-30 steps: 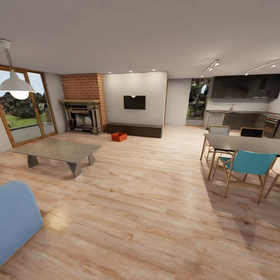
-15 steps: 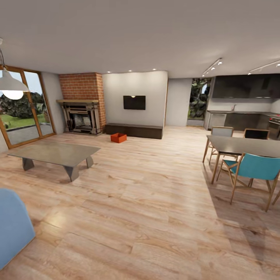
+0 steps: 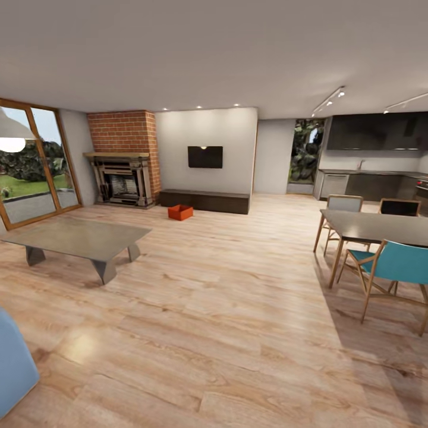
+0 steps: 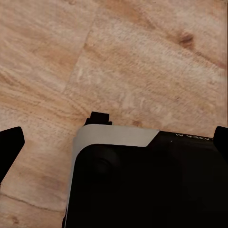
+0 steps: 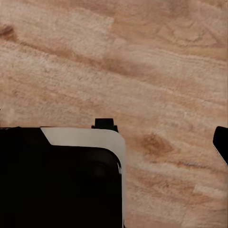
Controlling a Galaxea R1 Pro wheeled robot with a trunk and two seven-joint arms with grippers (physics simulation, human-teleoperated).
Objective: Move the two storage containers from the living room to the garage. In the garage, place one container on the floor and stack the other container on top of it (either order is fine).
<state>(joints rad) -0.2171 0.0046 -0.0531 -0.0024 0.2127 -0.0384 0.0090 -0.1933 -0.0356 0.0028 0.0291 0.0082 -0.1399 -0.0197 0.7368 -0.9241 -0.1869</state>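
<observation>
While the robot stands in the living room, the head view looks over a wide light wood-plank floor (image 3: 226, 309) toward the far wall. One orange-red storage container (image 3: 180, 212) sits on this floor, far from the camera, just in front of a long dark low cabinet (image 3: 205, 200) and near the brick fireplace (image 3: 123, 157). Its open top faces up and it looks empty, but it is too small to see more detail. A second container I cannot find in these pictures. A black television (image 3: 205, 157) hangs on the white wall above the cabinet. At the left side stands a grey coffee table (image 3: 77, 238), and behind it is a big window with wooden frame (image 3: 32, 163) that shows a garden. A part of a white pendant lamp (image 3: 12, 134) is at the left edge, and a blue sofa corner (image 3: 13, 362) is at the bottom left. At the right side there is a dark dining table (image 3: 380, 226) with wooden chairs, one of them with a turquoise seat (image 3: 395, 261), and behind them a dark kitchen (image 3: 374, 160). In the left wrist view, the left gripper (image 4: 114, 137) has its dark fingertips at the two edges of the picture, wide apart, with nothing between them except the plank floor and a black and grey part of the robot body (image 4: 142, 180). In the right wrist view, only one fingertip (image 5: 221, 141) of the right gripper is seen at the edge, so I cannot tell if it is apart or together; below it is the same floor and the robot body.
</observation>
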